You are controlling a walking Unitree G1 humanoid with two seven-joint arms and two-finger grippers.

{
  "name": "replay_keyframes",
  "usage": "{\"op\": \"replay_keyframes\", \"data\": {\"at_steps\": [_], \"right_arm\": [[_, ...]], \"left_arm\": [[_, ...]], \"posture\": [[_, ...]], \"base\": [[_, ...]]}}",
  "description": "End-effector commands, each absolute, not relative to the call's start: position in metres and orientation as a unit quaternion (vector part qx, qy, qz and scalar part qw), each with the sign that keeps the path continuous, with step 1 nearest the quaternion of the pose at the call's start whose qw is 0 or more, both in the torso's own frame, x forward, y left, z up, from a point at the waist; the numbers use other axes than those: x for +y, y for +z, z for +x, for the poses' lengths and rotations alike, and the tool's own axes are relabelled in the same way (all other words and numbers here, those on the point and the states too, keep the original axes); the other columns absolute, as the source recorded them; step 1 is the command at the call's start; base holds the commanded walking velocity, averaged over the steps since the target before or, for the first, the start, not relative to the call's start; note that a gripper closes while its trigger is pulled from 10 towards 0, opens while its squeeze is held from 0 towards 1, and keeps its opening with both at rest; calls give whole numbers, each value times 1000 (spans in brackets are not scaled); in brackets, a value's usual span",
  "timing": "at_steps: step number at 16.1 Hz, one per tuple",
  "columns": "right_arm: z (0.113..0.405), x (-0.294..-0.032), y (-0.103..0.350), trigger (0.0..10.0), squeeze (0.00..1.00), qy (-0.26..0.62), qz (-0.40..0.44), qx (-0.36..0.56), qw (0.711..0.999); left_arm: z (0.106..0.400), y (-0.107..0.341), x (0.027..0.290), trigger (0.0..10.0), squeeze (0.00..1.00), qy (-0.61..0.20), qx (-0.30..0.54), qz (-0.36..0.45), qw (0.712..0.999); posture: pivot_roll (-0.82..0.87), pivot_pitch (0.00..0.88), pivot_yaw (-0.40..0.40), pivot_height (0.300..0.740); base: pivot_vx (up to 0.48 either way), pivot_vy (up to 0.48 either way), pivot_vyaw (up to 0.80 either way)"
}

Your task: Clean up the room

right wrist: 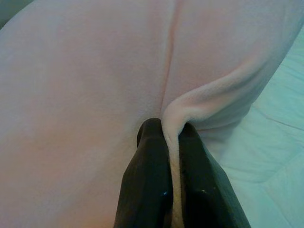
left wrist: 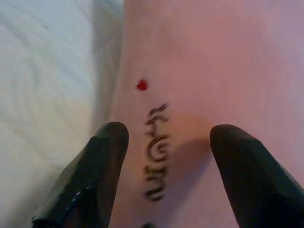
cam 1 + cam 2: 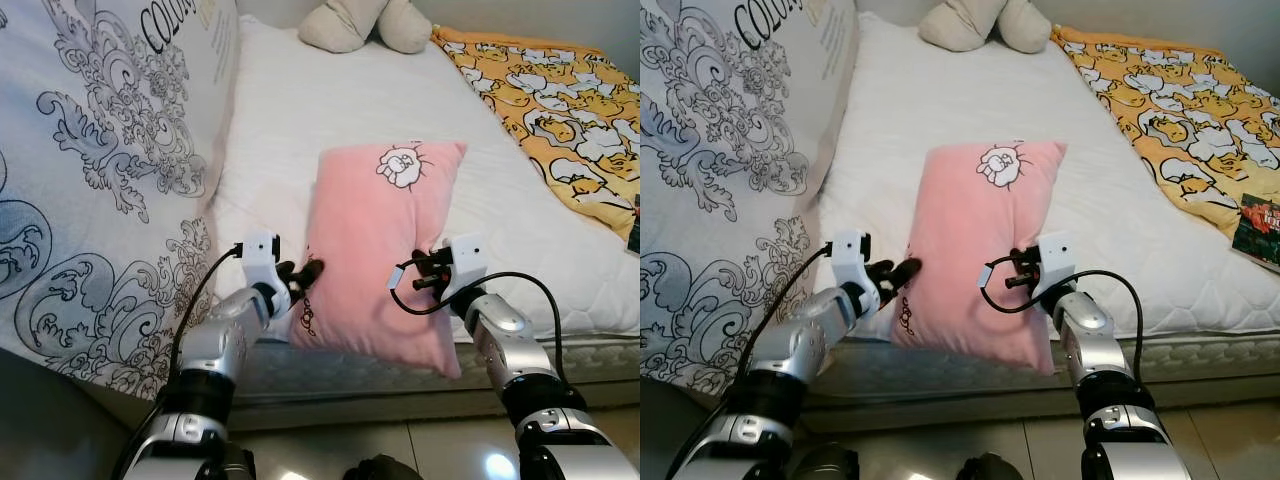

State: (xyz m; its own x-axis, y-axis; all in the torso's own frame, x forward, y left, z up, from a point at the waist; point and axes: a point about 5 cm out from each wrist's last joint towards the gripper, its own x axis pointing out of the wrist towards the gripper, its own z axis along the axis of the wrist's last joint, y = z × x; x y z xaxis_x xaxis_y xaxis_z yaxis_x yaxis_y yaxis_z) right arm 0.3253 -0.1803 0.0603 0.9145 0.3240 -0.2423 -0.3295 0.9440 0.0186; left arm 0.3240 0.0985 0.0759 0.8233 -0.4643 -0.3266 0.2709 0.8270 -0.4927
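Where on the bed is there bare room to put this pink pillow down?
Bare white mattress lies between the patterned duvet and the yellow blanket, beyond the pink pillow. The head end is taken by a beige plush. The right pincer pinches the pillow; the left pincer is open.

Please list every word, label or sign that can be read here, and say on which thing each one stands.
"COLOU": large black letters on the grey patterned duvet, cut off at the picture's edge.
Dark embroidered letters on the pink pillow, near the left gripper: too unclear to read.
Printing on the book at the bed's edge: too small to read.
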Motion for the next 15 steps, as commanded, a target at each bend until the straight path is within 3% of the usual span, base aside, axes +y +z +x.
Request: {"op": "replay_keyframes", "data": {"at_steps": [1,5,11,15], "right_arm": [[328,-178,62,0,0,177,-6,120,977],[329,-177,63,0,0,174,-3,117,978],[327,-174,61,0,0,176,-3,114,978],[327,-172,62,0,0,178,0,113,977]], "left_arm": [[331,85,97,10000,1000,-205,218,-252,920],[340,106,98,10000,1000,-213,208,-374,879],[331,100,83,10000,1000,-271,208,-219,914],[324,102,51,10000,1000,-305,211,-242,897]], "posture": [[89,0,-68,697],[88,0,-58,697],[76,0,-51,697],[69,0,-51,697]], "base": [[0,0,0],[0,0,0],[0,0,0],[0,0,0]]}}
